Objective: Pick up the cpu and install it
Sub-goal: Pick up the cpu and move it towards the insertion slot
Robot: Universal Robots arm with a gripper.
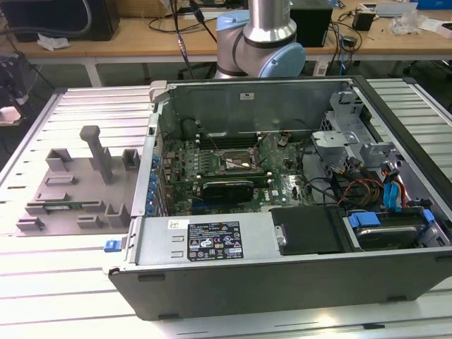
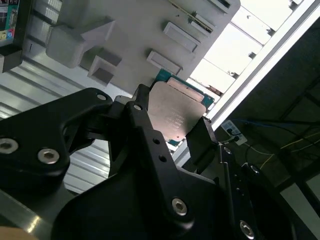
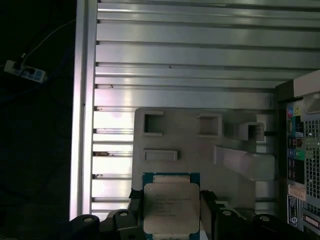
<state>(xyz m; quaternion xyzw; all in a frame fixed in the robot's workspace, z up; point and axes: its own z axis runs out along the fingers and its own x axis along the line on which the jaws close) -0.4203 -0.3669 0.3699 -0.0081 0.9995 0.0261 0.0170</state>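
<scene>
1. Currently the cpu (image 3: 170, 207) is clamped in the gripper (image 3: 171, 200). The two black fingers (image 3: 207, 210) are pressed against two opposite edges, and the silver lid is turned toward the first wrist camera.
2. The same grasp is seen in the second wrist view. The cpu (image 2: 175, 112) is pinched in the gripper (image 2: 172, 120), with a thin green board rim exposed past the lid on the side away from the palm.
3. A grey fixture plate (image 3: 200, 150) with raised rectangular pockets is seen just beyond the fingertips. The cpu is not touching it.
4. A slatted aluminium table (image 3: 175, 50) is seen under the plate and further out from the hand.
5. In the exterior view an open computer case (image 1: 212, 244) is laid on the table, with the plate at the exterior view's left of it.
6. The cpu socket (image 1: 236, 164) with its metal frame is seen near the middle of the motherboard (image 1: 191, 169). The robot arm (image 1: 261, 35) is seen behind the case.
</scene>
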